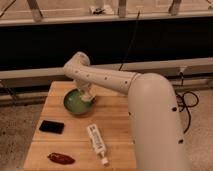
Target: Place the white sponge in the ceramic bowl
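The arm (150, 105), white and bulky, fills the right half of the view and hides the right edge of the surface (115, 125); its lower part is cut off by the bottom of the frame. It reaches left and bends down over the far-left part of the wooden surface.

The bowl (75, 103), green inside, stands near the far-left corner of the surface. Its right rim is partly covered by the pincer.

The tube (96, 143), white with a printed label, lies near the middle of the near edge, cap end toward that edge. The print cannot be read.

A black flat object (52, 126) lies near the left edge, in front of the bowl.

A red object (61, 158) lies at the near-left corner; its kind is hard to make out.

The pincer (88, 96) hangs over the right side of the bowl. Whether it is clenched or released cannot be told.

The sponge appears as a pale shape (90, 98) at the pincer tip, at the bowl's right rim; its outline merges with the pincer.
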Tool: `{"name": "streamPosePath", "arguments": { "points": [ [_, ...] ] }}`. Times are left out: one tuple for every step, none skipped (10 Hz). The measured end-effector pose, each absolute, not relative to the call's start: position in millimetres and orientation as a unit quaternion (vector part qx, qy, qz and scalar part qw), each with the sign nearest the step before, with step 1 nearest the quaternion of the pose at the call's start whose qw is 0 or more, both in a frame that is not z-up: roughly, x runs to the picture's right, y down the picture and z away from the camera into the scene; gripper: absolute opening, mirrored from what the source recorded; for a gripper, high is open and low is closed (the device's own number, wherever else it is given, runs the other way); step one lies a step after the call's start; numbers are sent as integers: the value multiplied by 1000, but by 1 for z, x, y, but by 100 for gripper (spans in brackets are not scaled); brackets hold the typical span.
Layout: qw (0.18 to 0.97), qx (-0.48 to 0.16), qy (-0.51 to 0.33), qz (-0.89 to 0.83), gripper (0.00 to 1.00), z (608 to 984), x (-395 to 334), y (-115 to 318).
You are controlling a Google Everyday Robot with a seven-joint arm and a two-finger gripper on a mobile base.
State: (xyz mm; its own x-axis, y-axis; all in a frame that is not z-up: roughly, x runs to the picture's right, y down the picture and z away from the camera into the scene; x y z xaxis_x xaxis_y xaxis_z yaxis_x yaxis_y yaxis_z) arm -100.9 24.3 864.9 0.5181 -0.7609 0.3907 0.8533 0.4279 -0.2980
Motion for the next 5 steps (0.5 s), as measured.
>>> {"name": "streamPosePath", "arguments": {
  "points": [
    [839,-232,-98,-482,80,866,-102,24],
    [840,-230,-97,-483,80,866,-103,24],
    [840,-227,-96,-484,80,866,-105,23],
    [840,-225,-96,-485,80,866,-106,22],
    [840,-224,-95,-485,80,865,-106,20]
  ]
}}
